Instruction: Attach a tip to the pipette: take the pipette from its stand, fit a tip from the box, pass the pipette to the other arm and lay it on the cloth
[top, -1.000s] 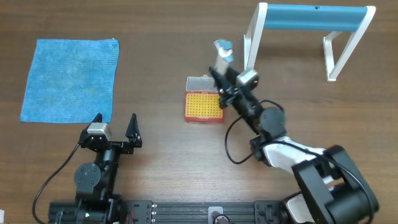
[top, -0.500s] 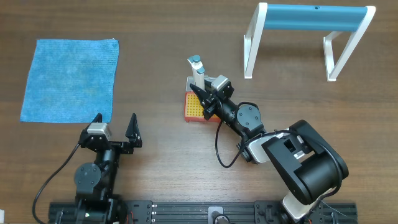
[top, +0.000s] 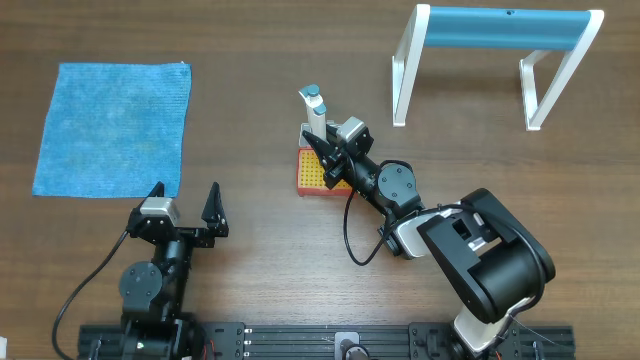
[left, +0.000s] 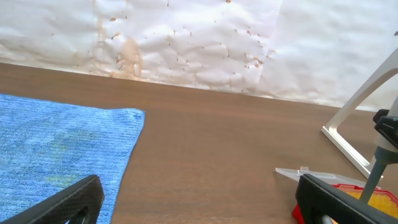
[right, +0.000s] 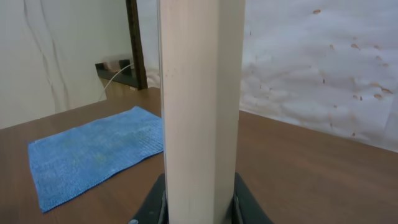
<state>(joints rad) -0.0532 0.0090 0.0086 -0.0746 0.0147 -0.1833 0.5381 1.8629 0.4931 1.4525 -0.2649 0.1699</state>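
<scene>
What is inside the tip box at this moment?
The tip box shows a yellow gridded rack in a red base. The right gripper, holding the pipette upright over it, covers part of the rack, so whether the pipette's end meets a tip is hidden.

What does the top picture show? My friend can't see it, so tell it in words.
The right gripper holds the white pipette upright over the yellow tip box, in the middle. The left gripper rests open below a blue cloth at left; the stand is at upper right.
</scene>
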